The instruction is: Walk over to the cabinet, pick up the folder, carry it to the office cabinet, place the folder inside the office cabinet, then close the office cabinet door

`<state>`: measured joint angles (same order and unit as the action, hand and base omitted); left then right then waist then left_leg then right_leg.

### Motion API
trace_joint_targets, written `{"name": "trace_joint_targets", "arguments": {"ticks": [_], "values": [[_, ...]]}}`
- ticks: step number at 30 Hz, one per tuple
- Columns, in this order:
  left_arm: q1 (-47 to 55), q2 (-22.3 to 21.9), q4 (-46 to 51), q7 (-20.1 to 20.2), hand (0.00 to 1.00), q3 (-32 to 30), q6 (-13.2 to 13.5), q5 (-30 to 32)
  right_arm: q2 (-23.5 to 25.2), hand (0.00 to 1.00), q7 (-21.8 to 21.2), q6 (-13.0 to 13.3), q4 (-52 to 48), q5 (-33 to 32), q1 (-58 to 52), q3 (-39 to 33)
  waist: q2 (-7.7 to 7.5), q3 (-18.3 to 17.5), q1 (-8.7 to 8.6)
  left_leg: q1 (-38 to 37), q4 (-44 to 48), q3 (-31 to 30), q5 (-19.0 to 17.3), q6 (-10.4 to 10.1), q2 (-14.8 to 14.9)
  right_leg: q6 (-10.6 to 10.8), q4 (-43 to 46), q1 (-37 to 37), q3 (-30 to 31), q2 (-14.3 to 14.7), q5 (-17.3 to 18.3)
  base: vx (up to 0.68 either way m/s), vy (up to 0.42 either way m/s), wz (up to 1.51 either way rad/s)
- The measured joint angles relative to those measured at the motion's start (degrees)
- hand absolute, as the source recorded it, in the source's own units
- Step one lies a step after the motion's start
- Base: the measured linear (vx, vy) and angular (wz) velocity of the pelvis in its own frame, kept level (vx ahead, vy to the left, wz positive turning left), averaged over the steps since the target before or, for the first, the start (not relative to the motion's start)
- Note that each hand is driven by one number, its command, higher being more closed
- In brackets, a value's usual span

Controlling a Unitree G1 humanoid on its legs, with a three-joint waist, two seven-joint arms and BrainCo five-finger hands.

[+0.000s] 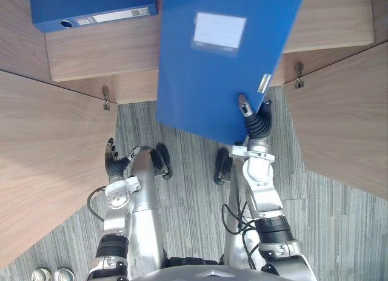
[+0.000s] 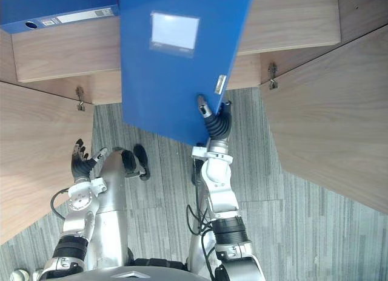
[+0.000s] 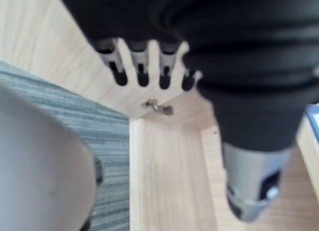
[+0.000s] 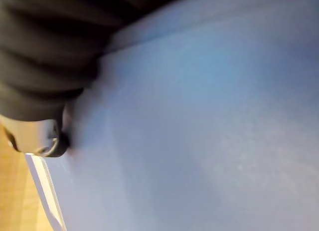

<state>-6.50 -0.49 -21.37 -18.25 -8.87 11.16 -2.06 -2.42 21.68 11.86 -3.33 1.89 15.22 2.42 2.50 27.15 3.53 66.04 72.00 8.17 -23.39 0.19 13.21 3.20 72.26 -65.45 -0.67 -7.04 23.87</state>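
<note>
A large blue folder (image 1: 218, 68) with a white label hangs tilted over the front edge of the cabinet shelf (image 1: 103, 56). My right hand (image 1: 257, 124) is shut on its near lower corner: the thumb (image 4: 40, 141) presses on the top face and the fingers are hidden beneath. My left hand (image 1: 111, 156) hangs low beside the open left door, with straight fingers (image 3: 142, 66) that hold nothing.
A second blue folder (image 1: 91, 11) lies at the shelf's back left. The wooden cabinet doors stand open at the left (image 1: 42, 159) and right (image 1: 345, 123), with grey striped carpet (image 1: 188, 190) between them. White shoes (image 1: 51, 274) show at the lower left.
</note>
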Motion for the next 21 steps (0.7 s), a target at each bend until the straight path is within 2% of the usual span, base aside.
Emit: {"name": "trace_joint_targets", "arguments": {"ticks": [9, 11, 13, 21], "values": [[-0.2, 0.0, 0.6, 0.4, 0.0, -0.3, -0.1, -0.3, -0.4, 1.0, -0.5, 2.4, 0.6, -15.9, 8.1, -3.5, 0.0, -0.2, -0.21, 0.9, 1.1, -0.6, 0.2, 0.2, 0.4, -0.4, 1.4, -0.9, -0.2, 0.4, 0.4, -0.03, -0.039, 0.0], [-0.1, 0.0, 0.6, 0.4, 0.0, -0.3, -0.2, -1.0, -1.0, 1.0, -0.5, 3.0, 3.2, -18.6, 11.5, -3.6, -0.05, -0.5, -0.21, 1.1, 1.1, -0.7, 0.2, 0.1, 0.4, -0.5, 1.4, -1.1, -0.2, 0.4, 0.4, -0.07, -0.022, -0.01], [0.2, -0.1, 0.5, 0.4, 0.0, -0.2, -0.5, -1.5, -1.7, 1.0, -0.5, 3.0, 7.3, -22.3, 16.5, -3.6, -0.01, -2.4, 0.03, 2.7, 1.1, -0.7, 0.6, 0.0, 0.4, -0.7, 1.4, -2.7, -0.3, 0.4, 0.1, -0.07, -0.026, 0.0], [0.2, 0.7, 0.4, 0.2, 0.0, -0.3, -0.5, -4.6, -5.8, 1.0, 0.2, 2.9, 18.2, -34.1, 31.4, -6.0, 0.02, -2.4, 1.61, 4.2, 0.1, -2.3, 1.9, -0.5, -0.1, -1.3, 1.2, -3.1, -2.2, -0.1, 0.2, -0.04, -0.049, 0.09]]}}
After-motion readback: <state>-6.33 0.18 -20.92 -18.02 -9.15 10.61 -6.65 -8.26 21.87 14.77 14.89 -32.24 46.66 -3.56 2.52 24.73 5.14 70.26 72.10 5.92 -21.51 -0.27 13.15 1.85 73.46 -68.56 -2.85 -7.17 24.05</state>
